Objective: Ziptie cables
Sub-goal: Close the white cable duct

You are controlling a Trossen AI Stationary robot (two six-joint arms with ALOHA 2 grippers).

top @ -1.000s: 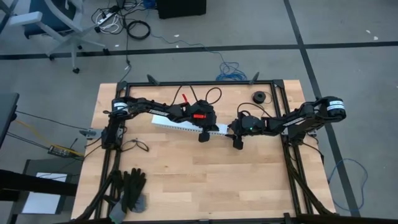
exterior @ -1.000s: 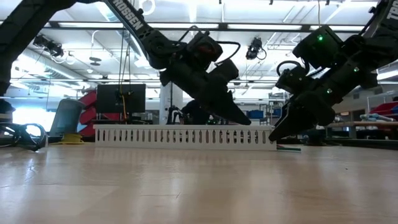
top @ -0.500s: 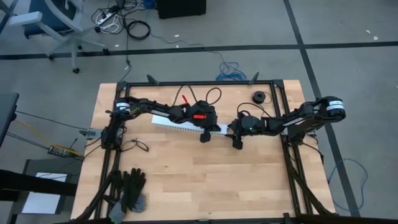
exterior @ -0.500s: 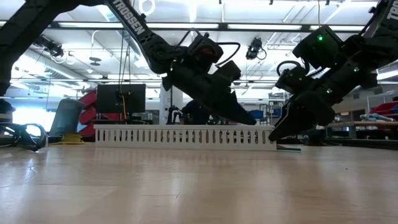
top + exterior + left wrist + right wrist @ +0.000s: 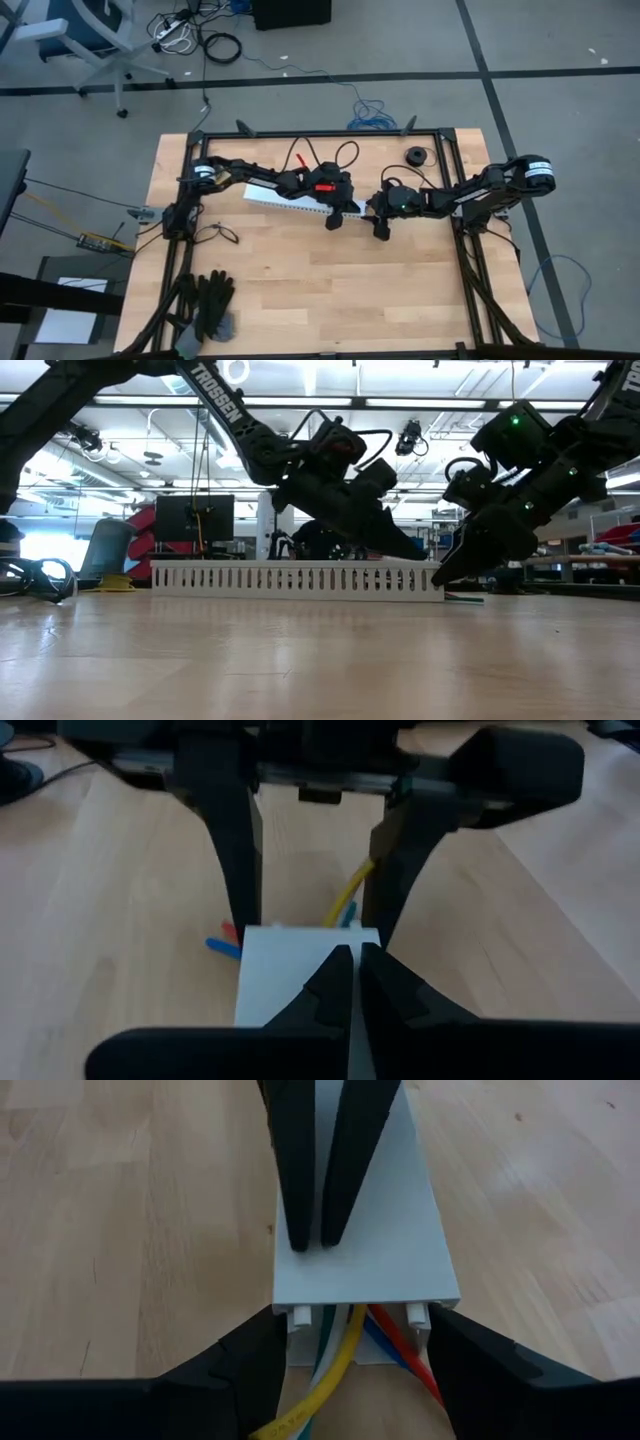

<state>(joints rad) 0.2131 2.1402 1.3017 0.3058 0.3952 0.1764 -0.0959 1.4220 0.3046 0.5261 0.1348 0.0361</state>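
A long white slotted channel (image 5: 275, 197) lies slantwise on the wooden table, with a flat cover (image 5: 380, 1230) on top. The cables, yellow (image 5: 330, 1370), red (image 5: 400, 1345), blue and white, run out of its right end. Short red and blue ends (image 5: 225, 940) lie on the wood beside it. My left gripper (image 5: 337, 222) is shut, its tips (image 5: 312, 1240) over the cover near that end. My right gripper (image 5: 380, 228) stands at the channel's right end, one finger on each side. My left gripper sets its shut fingertips (image 5: 300, 1230) on the channel's cover (image 5: 355, 1265), a little short of the right end. It comes slanting down from the table's left, along the channel. My right gripper pinches the channel's right end (image 5: 290, 1295) between its two fingers (image 5: 240, 1370), one on each side wall. It comes slanting down from the table's right, along the channel. The channel lies flat on the table, and the cables pass out between the fingers.
A black roll (image 5: 415, 155) sits at the table's far right. Black gloves (image 5: 210, 300) lie at the near left corner, and a thin dark loop (image 5: 225, 233) lies left of centre. The near half of the table (image 5: 340, 290) is bare wood.
My left gripper has moved along the channel toward its right end and my right gripper. It has stayed at the same height, keeping its shut tips over the cover. The channel and my right gripper have kept still.
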